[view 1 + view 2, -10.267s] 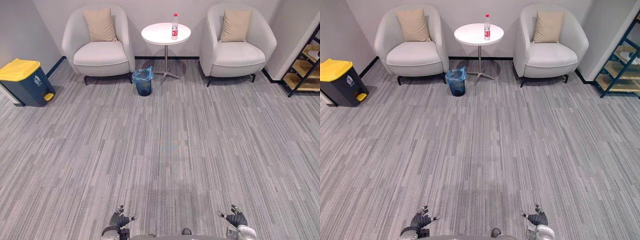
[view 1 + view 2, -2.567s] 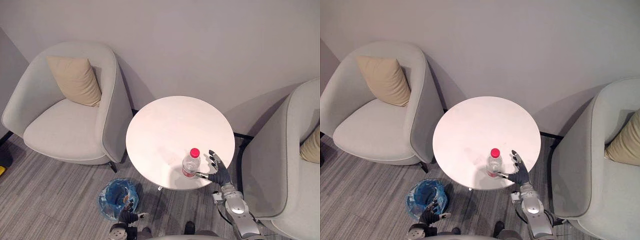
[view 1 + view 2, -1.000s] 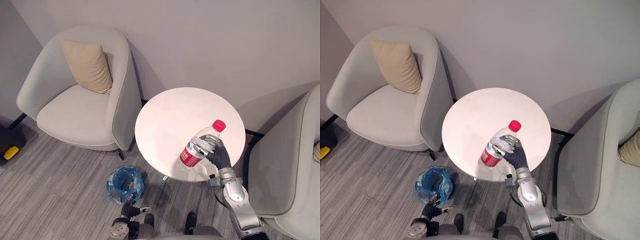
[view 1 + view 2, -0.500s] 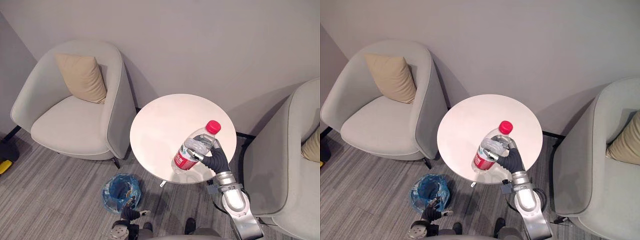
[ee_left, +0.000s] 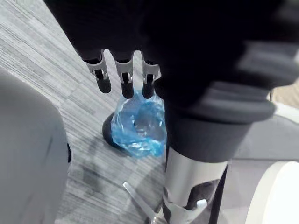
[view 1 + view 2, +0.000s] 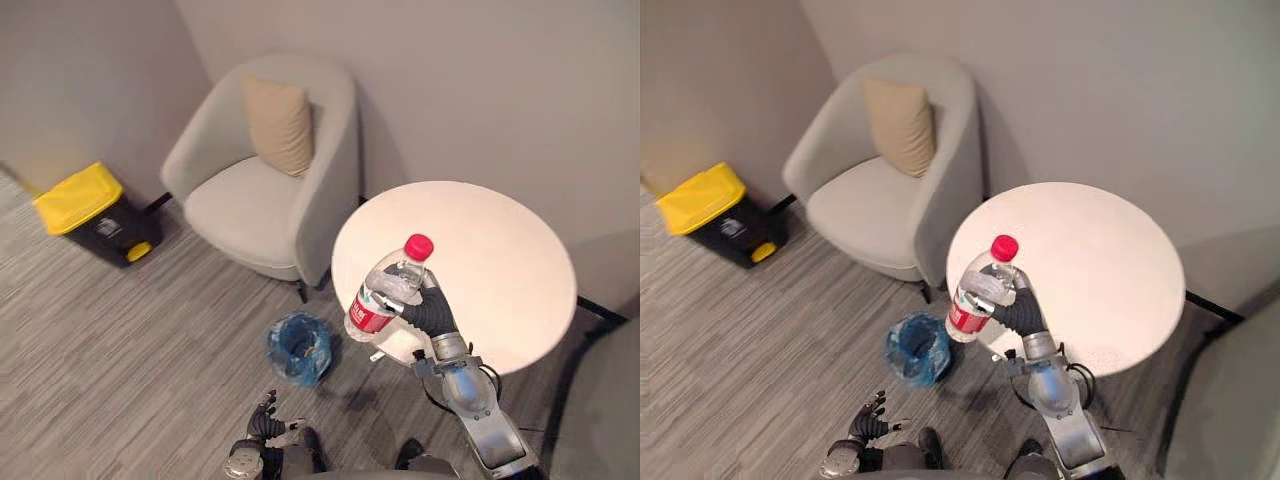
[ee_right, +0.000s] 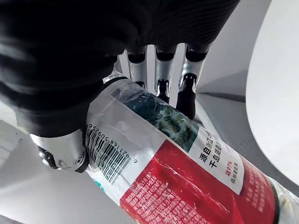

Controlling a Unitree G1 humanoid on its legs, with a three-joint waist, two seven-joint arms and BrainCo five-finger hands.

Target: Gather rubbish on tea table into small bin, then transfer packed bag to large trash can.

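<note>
Beside and above the blue-lined small bin [image 6: 298,348], the right robot hand [image 6: 425,312] grasps the tilted red-capped bottle [image 6: 385,290] clear of the worktop [image 6: 490,250]; the left robot hand [image 6: 265,428] hangs released near that bin.

Bottle [image 6: 368,314]: its middle was covered by the curled fingers of the right hand [image 6: 428,312]; its label end was cut off in the right wrist view.
Desk [image 6: 490,250]: the rim at 7 o'clock was hidden behind bottle and hand.
Small bin [image 6: 298,348]: contents were too small to tell.
Armchair [image 6: 600,400], 4 o'clock: was blurred and cut by the edge.
Left hand [image 6: 262,428], 6 o'clock: its wrist was cut off.
</note>
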